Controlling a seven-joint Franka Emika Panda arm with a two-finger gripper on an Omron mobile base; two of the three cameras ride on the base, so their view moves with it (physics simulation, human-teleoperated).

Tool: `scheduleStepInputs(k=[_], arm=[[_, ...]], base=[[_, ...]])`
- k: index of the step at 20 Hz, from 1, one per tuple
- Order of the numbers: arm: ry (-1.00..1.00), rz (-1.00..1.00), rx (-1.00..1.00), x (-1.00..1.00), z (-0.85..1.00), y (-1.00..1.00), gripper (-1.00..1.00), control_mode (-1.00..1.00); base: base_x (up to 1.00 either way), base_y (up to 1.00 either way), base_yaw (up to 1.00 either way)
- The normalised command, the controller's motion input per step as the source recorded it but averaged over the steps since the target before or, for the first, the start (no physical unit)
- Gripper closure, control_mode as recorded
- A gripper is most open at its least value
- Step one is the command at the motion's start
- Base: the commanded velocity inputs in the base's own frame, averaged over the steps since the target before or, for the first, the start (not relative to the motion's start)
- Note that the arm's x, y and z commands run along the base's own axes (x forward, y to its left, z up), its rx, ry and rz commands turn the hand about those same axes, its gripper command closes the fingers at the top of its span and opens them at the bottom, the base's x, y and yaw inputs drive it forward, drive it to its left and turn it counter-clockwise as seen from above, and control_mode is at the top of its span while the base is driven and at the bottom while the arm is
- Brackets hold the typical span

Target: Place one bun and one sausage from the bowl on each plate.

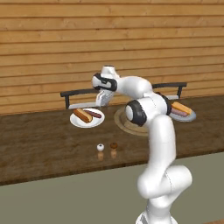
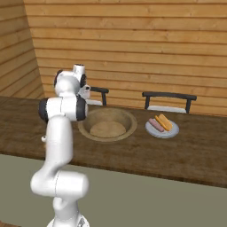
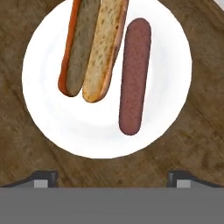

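My gripper (image 3: 112, 179) hangs open just above the left white plate (image 3: 52, 127), with nothing between its fingertips (image 3: 41, 179). On that plate a split bun (image 3: 94, 48) and a dark red sausage (image 3: 134, 76) lie side by side. From the left base view the gripper (image 1: 102, 103) sits over the far edge of this plate (image 1: 75, 121). The tan bowl (image 2: 107, 116) stands in the middle of the counter, and its inside shows only its tan floor. To its right, a second plate (image 2: 170, 132) holds a sausage (image 2: 156, 124) and a bun (image 2: 164, 122).
Two small shakers, one white (image 1: 100, 147) and one brown (image 1: 113, 145), stand on the dark wooden counter (image 1: 39, 144) in front of the left plate. Dark chair backs (image 2: 169, 96) rise behind the counter before the wooden plank wall.
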Motion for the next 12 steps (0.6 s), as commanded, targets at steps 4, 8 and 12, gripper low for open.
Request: scheduleStepInputs(k=[4, 8, 12], arm=[[-0.04, 0.00, 0.00, -1.00, 0.39, -0.74, -1.00, -1.00], [-0.10, 0.00, 0.00, -0.98, 0.68, -0.67, -1.00, -1.00], [-0.06, 0.00, 0.00, -0.96, 0.76, -0.61, -1.00, -1.00]], base=[[0.00, 0.00, 0.00], [0.00, 0.00, 0.00], [0.00, 0.00, 0.00]])
